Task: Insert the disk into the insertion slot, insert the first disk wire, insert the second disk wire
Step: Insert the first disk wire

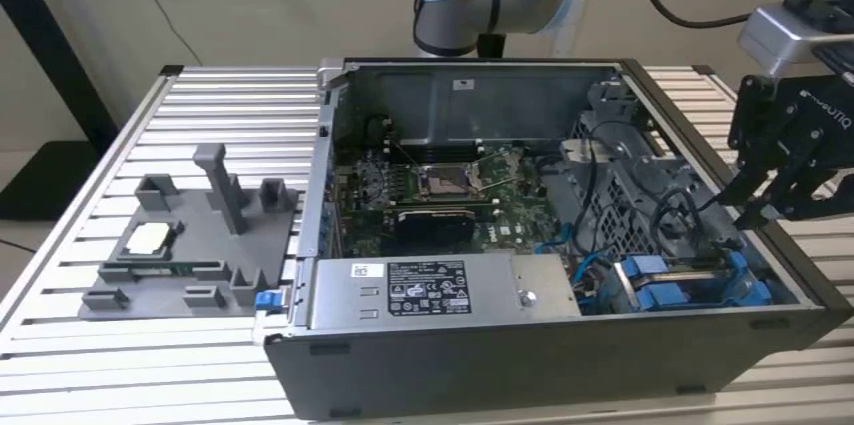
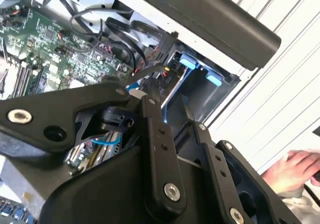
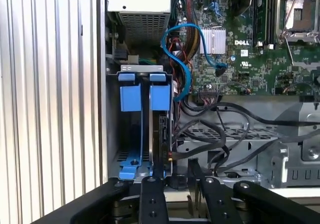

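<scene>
The disk (image 3: 163, 129) stands on edge in its blue carrier (image 3: 160, 97) inside the drive bay, at the case's front corner on the exterior view's right (image 1: 681, 283). A second blue carrier (image 3: 130, 98) sits beside it. My gripper (image 1: 755, 209) hangs over the case's side wall above that bay. Its fingers are open near the black plug of a disk wire (image 3: 172, 157), just at the disk's rear edge. That wire (image 1: 694, 201) trails from the plug into the case. In the second wrist view the gripper (image 2: 150, 91) is open near the wire (image 2: 150, 73), close to the blue carrier tabs (image 2: 188, 61).
The open computer case (image 1: 534, 345) lies on a slatted table. Inside are the motherboard (image 1: 441, 185), a silver power supply box (image 1: 427, 290), a blue cable (image 3: 185, 49) and black cable loops (image 3: 220, 129). A grey fixture (image 1: 187, 245) sits on the exterior view's left. A person's hand (image 2: 292, 169) rests nearby.
</scene>
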You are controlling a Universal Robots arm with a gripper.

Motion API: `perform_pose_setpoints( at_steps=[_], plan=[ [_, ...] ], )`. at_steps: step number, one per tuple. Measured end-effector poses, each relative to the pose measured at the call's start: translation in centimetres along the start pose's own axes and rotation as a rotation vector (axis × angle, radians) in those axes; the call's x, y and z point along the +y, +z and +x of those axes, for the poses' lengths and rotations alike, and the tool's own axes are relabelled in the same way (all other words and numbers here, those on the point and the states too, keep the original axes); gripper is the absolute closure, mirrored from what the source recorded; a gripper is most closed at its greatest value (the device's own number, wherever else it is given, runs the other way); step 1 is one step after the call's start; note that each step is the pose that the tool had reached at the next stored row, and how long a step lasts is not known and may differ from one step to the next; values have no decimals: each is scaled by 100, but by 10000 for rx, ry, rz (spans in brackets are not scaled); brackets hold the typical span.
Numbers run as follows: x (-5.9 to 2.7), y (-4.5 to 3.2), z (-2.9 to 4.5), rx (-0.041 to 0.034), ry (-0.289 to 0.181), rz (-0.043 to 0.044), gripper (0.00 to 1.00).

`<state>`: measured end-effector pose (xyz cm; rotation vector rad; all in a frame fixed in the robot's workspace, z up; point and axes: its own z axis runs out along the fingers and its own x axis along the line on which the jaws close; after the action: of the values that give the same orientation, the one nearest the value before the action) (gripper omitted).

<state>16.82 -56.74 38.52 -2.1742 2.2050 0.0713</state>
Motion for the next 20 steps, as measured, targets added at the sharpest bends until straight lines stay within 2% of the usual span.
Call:
perform_pose_setpoints(
  at_steps=[7, 20],
  plan=[
    [-151, 4, -43, -7, -5, 2, 67],
    [-155, 17, -64, 66, -6, 3, 67]
  ],
)
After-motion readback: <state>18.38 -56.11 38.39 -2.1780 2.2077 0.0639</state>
